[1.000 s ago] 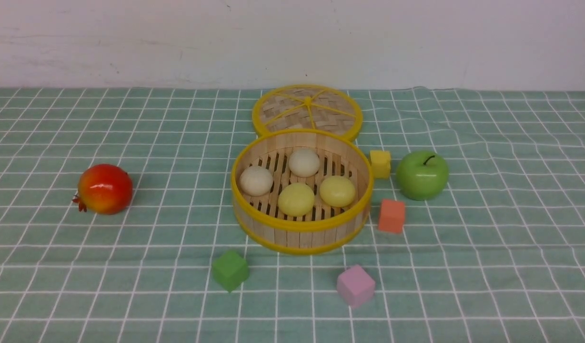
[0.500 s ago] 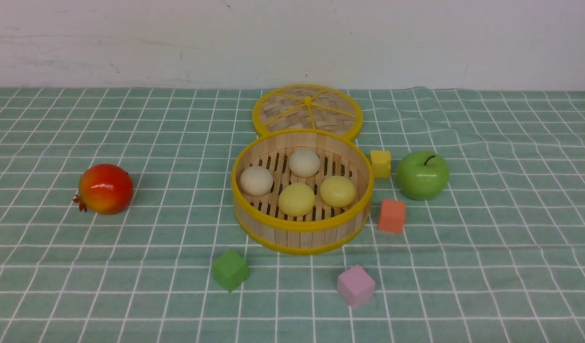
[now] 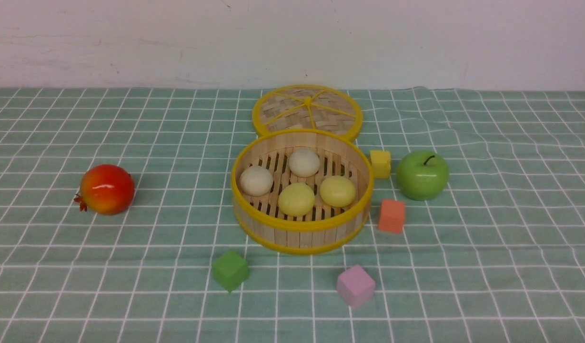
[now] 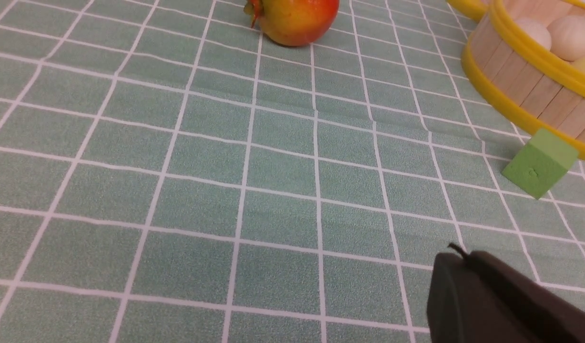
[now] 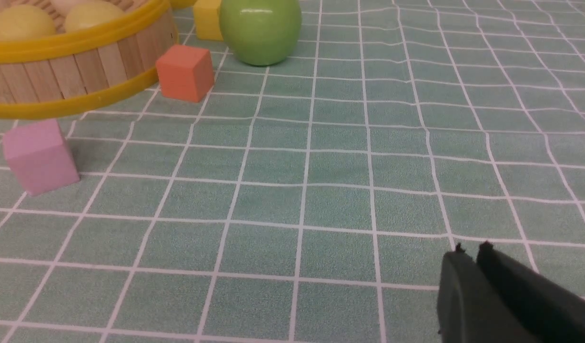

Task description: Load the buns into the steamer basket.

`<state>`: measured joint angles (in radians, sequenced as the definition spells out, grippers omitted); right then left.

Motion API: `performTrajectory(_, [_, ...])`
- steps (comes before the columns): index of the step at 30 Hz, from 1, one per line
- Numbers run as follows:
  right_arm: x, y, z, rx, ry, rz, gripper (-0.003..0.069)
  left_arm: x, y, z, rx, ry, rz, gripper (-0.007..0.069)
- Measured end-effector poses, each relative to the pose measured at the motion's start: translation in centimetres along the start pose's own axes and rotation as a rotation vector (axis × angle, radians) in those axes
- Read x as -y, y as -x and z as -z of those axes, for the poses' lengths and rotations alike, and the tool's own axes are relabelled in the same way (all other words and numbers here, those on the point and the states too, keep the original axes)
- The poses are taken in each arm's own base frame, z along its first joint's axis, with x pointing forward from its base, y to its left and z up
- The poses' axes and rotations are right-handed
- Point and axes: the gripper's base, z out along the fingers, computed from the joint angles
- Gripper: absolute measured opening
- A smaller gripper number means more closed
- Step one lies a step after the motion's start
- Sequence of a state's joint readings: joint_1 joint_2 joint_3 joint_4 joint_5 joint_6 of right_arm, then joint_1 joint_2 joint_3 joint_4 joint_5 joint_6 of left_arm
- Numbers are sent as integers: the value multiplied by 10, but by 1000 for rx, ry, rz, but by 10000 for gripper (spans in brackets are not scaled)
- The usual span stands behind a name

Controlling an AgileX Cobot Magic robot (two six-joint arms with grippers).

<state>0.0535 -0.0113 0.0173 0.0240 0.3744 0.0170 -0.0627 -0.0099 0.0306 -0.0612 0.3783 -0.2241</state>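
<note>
On the green checked tablecloth [image 3: 130, 267] I see all four buns [image 3: 297, 199] lying inside the steamer basket [image 3: 302, 238] at center, apple [image 3: 422, 175] at its three o'clock. Left gripper [image 4: 457, 259] and right gripper [image 5: 471, 259] both have fingers together, holding nothing.

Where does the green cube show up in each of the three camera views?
Front view: green cube sits on the cloth, in front of the steamer basket and toward the robot's left.
Left wrist view: green cube beside the basket's yellow lower rim.
Right wrist view: not in it.
Shared landmark: the steamer basket, seen in all three.
</note>
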Motion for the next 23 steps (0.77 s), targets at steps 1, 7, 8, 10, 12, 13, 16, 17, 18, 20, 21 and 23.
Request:
performTrajectory(1, [0,0,0,0,0,0,44,0,0,0,0,0,0,-14])
performTrajectory(7, [0,0,0,0,0,0,52,0,0,0,0,0,0,-14])
performTrajectory(8, [0,0,0,0,0,0,53,0,0,0,0,0,0,-14])
performTrajectory(10, [0,0,0,0,0,0,55,0,0,0,0,0,0,-14])
performTrajectory(12, [0,0,0,0,0,0,57,0,0,0,0,0,0,-14])
performTrajectory(13, [0,0,0,0,0,0,59,0,0,0,0,0,0,-13])
performTrajectory(16, [0,0,0,0,0,0,66,0,0,0,0,0,0,-13])
performTrajectory(17, [0,0,0,0,0,0,67,0,0,0,0,0,0,-13])
performTrajectory(18, [0,0,0,0,0,0,68,0,0,0,0,0,0,-12])
performTrajectory(20, [0,0,0,0,0,0,70,0,0,0,0,0,0,-11])
performTrajectory(21, [0,0,0,0,0,0,70,0,0,0,0,0,0,-10])
performTrajectory(23, [0,0,0,0,0,0,70,0,0,0,0,0,0,-8])
